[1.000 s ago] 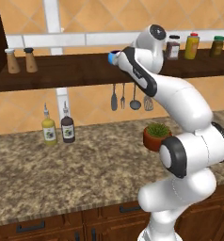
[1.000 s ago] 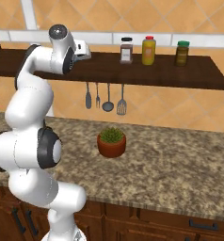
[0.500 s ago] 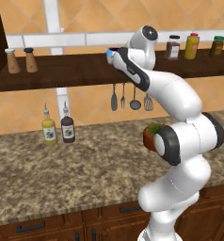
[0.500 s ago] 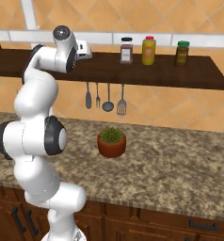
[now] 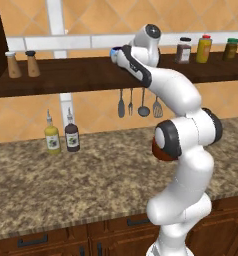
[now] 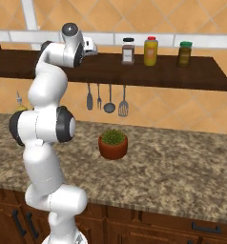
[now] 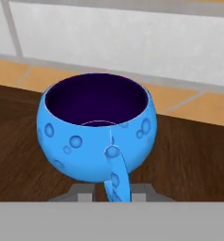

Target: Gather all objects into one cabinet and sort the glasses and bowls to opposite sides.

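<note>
Cup of bright blue, round and squat with a bubbled glaze, dark purple inside and a curved handle toward the camera, stands upright on the long dark wall shelf near its back edge by the tiled wall. Gripper has its two tips close on either side of the handle, seemingly clamped on it, though their ends are barely visible. Compared with a second ago the arm has straightened up and the jaws have drawn together.

The white arm reached up to the long dark wooden wall shelf, its hand beside a small bright-blue cup, while two brown shakers stood close together at the shelf's left end.
</note>
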Tool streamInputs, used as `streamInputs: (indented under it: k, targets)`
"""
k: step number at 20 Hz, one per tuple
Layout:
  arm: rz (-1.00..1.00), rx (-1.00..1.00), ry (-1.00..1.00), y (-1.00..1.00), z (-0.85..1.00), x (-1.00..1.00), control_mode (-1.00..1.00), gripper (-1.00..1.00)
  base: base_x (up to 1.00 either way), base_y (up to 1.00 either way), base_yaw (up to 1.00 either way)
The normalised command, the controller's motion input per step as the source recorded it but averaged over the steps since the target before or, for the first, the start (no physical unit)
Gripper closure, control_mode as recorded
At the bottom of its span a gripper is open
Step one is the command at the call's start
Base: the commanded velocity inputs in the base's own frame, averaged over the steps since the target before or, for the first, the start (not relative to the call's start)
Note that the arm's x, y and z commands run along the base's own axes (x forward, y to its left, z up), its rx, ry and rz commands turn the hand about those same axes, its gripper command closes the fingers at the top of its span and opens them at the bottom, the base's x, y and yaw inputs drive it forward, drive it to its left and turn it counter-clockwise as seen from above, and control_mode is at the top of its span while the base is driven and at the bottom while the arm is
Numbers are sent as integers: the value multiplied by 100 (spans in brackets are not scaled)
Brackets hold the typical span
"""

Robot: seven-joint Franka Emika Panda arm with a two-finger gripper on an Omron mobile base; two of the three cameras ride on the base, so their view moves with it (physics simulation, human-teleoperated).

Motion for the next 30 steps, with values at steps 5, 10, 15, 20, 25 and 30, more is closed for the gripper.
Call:
streamInputs:
  k: [5,10,15,20,25,30]
  targets:
    - [0,0,-6,0,16,13,-100,100,0,0,0]
    - [0,0,-13,0,35,-67,-100,100,0,0,0]
    - [0,0,-10,0,5,-97,-100,100,0,0,0]
    - [0,0,-6,0,0,-100,-100,100,0,0,0]
    - [-3,3,-4,0,0,-100,-100,100,0,0,0]
    - [-5,6,-1,-3,7,-100,-100,100,0,0,0]
